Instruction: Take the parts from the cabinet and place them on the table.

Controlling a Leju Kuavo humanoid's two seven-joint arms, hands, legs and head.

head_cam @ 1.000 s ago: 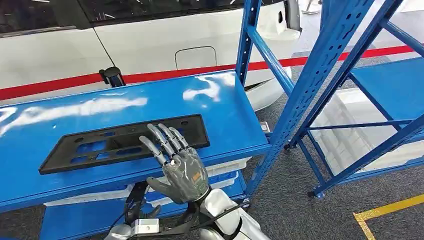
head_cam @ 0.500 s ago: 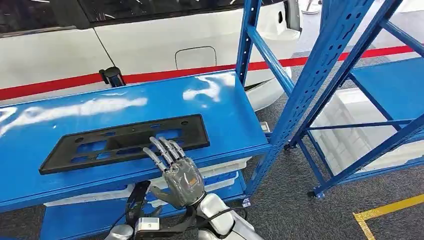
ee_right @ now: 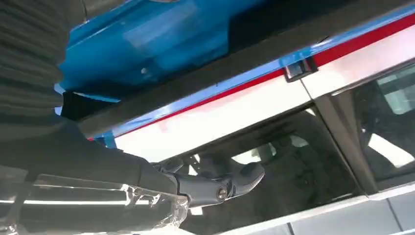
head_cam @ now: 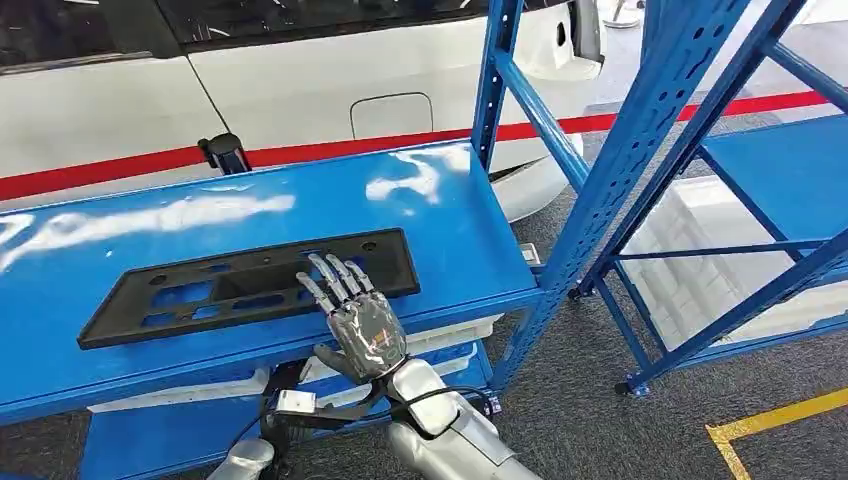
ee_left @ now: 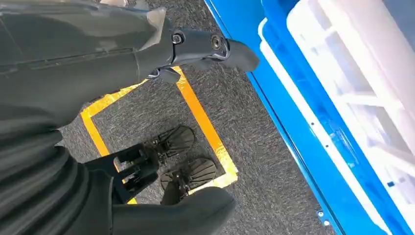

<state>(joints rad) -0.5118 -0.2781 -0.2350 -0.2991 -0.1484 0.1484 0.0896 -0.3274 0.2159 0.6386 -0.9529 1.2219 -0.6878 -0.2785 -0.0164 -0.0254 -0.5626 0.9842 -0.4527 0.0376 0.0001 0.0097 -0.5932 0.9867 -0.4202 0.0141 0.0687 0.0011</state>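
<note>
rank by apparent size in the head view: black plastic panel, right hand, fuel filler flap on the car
1. black plastic panel, clearly largest.
2. right hand, though nearness to the camera enlarges it.
3. fuel filler flap, smallest, and also farthest away.

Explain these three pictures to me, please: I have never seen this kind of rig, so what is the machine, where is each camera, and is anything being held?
This is a humanoid robot with two silver arms. The head view looks down from high on its body. There its right hand reaches over the front edge of a blue shelf, fingers spread above a flat black plastic part lying there. Whether they touch it I cannot tell; nothing is gripped. A white car stands behind. The other two cameras sit at the wrists. The left wrist view shows the left hand hanging over grey carpet with yellow tape, holding nothing. The right wrist view looks past the hand at the part's edge and the car.
</note>
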